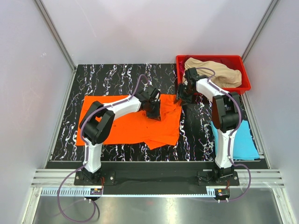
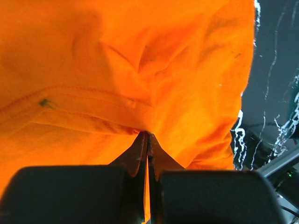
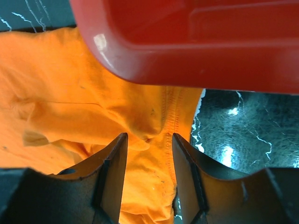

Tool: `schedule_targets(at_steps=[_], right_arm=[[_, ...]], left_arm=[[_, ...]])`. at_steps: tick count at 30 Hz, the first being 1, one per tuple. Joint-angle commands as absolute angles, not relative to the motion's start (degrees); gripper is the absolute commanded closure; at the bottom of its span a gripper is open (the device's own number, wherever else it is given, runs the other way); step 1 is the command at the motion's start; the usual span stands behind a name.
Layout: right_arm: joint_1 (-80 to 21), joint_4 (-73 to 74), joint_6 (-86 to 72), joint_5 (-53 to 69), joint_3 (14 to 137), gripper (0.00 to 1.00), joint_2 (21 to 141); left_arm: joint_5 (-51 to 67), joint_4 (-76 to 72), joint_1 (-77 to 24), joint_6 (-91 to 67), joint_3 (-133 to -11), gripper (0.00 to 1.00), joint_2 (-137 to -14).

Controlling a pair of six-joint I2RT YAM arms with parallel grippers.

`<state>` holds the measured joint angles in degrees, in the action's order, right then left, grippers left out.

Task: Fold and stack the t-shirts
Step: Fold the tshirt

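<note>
The left gripper (image 2: 147,136) pinches a fold of the orange t-shirt (image 1: 124,125); the right gripper (image 3: 149,144), jaws spread, straddles its far right corner just beside the red bin (image 3: 196,42).

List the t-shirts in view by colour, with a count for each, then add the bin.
Orange t-shirt: 1
Light blue t-shirt: 1
Beige t-shirt: 1
Red bin: 1
Total: 4

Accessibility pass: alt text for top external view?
An orange t-shirt lies on a marbled table with the left gripper down on it and the right gripper at its far right corner. A beige shirt sits in a red bin at the far right; a light blue shirt lies at the near right.
</note>
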<state>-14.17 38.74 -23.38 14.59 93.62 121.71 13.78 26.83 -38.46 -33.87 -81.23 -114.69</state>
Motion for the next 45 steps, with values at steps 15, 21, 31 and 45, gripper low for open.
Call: schedule_targets(at_steps=[15,21,31,45], right_arm=[[-13.97,36.65,-20.74,9.5,97.82,0.54,124.62],[-13.89,37.53,-19.42,9.58,99.4,0.58,124.8],[-13.89,37.27,-19.42,10.11,97.65,0.6,123.84],[-13.89,37.79,-19.6,9.84,100.72,0.64,125.59]], left_arm=[[20.74,26.19,-37.27,-34.28,-76.11,1.0,-103.09],[19.34,25.14,-37.44,-35.15,-78.13,0.52,-107.57],[18.28,23.55,-37.44,-37.09,-82.7,0.54,-114.25],[21.09,23.82,-36.12,-36.3,-81.13,1.0,-111.72]])
